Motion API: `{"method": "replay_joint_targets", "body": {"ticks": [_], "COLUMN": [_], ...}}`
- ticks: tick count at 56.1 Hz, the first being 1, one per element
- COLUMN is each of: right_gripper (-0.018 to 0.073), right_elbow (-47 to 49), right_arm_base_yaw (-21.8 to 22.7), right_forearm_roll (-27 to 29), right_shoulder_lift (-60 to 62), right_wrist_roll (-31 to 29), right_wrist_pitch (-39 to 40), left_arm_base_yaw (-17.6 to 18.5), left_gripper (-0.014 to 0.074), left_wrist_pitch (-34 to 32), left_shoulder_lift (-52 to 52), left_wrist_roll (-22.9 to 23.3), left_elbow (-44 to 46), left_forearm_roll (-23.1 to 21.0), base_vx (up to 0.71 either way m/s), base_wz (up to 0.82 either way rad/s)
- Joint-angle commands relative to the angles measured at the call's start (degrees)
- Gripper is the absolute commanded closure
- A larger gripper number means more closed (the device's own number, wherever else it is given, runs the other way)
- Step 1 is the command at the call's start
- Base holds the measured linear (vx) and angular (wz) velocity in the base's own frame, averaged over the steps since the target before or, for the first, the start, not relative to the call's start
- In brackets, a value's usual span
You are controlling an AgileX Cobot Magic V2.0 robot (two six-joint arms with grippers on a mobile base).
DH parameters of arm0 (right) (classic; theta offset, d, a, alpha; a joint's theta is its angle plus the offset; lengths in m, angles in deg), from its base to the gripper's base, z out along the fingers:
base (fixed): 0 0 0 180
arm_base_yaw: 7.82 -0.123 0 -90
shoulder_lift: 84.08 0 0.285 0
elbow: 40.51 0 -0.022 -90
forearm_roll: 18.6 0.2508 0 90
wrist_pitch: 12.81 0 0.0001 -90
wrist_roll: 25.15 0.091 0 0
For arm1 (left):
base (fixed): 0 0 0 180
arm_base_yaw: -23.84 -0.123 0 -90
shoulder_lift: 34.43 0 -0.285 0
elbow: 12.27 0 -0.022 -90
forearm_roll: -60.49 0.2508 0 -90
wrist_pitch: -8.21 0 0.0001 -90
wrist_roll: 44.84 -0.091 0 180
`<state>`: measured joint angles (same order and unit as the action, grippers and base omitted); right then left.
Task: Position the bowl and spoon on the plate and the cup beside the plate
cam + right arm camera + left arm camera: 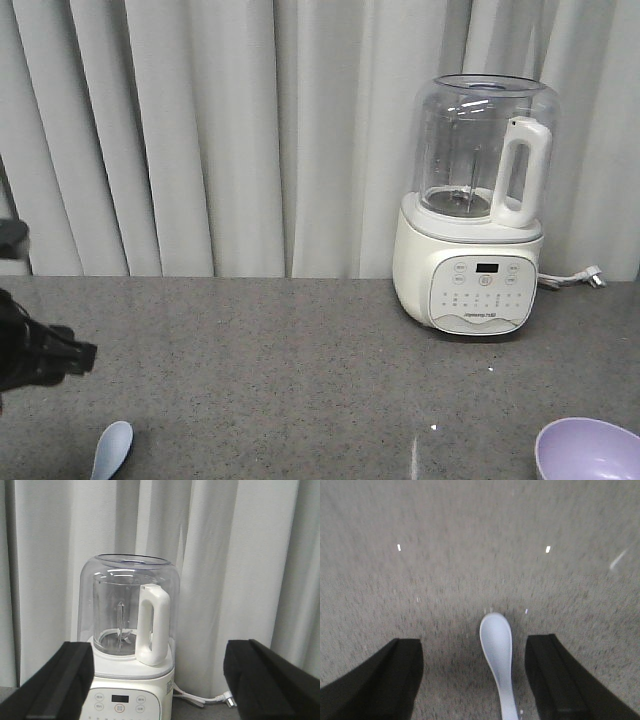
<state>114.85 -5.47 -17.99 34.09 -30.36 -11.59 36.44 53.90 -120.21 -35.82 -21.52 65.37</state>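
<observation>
The left claw [474, 643] is hovering spread open over the spoon [496, 640], which is lying flat on the counter [470, 555] with its scoop pointing to 12 o'clock and its handle running to 6. The spoon is sitting nearer the 3 o'clock finger, so the claw probably needs centring that way, then lowering until both fingers are bracketing the low handle before closing. The right claw [157, 651] is also gaping, holding nothing and facing the blender [127, 645]. In the front view the bowl [588, 450] is resting at 5 o'clock. Plate and cup are not showing. The speckled grey counter is looking flat and matte, and a pale pleated curtain [200, 130] is hanging behind.
</observation>
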Motion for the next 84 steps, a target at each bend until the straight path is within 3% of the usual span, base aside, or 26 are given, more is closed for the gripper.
{"method": "replay_joint_targets", "body": {"ticks": [1, 17, 38, 67, 75, 84], "right_gripper": [-0.0022, -0.0022, -0.0022, -0.0022, -0.0022, -0.0022], "right_elbow": [2.08, 2.08, 2.08, 2.08, 2.08, 2.08], "right_arm_base_yaw": [0.20, 0.20, 0.20, 0.20, 0.20, 0.20], "right_forearm_roll": [-0.10, -0.10, -0.15, -0.15, -0.15, -0.15], "right_shoulder_lift": [0.57, 0.57, 0.57, 0.57, 0.57, 0.57], "right_wrist_roll": [-0.29, -0.29, -0.35, -0.35, -0.35, -0.35], "right_wrist_pitch": [5.11, 5.11, 5.10, 5.10, 5.10, 5.10], "left_arm_base_yaw": [0.35, 0.42, 3.20, 3.23, 3.23, 3.23], "left_gripper": [0.0041, 0.0041, 0.0041, 0.0048, 0.0118, 0.0353], "left_wrist_pitch": [0.34, 0.84, 1.67, 3.90, 4.03, 5.18], "left_shoulder_lift": [-1.98, -10.25, -15.60, -19.66, -19.80, -19.80], "left_wrist_roll": [3.22, 3.38, 3.00, 2.53, 2.60, 2.46], "left_elbow": [1.92, 1.92, 1.92, 1.92, 1.92, 1.92], "left_forearm_roll": [-0.30, -8.06, -6.84, -4.42, -4.42, -4.42], "base_vx": [0.00, 0.00, 0.00, 0.00, 0.00, 0.00], "base_wz": [0.00, 0.00, 0.00, 0.00, 0.00, 0.00]}}
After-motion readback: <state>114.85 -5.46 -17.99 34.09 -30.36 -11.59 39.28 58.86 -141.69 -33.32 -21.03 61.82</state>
